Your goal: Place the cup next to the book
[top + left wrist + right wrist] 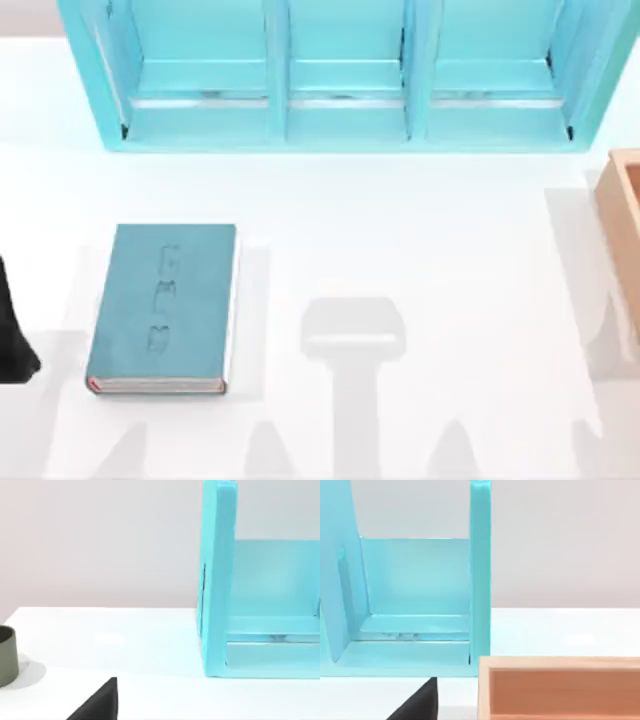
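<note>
Cup (pixel 7 656) stands on the table (pixel 420 250), apart from the book (pixel 165 305) at left. Left gripper should approach it from above, centred; its finger state cannot be told.

Top view looks down; both low wrist views face the turquoise shelf unit (pixel 340 75).

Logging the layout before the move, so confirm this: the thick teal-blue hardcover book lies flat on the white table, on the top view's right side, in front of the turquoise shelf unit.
Wrong side. In the top view the thick teal-blue hardcover book lies flat on the white table on its left side, in front of the turquoise shelf unit.
</note>
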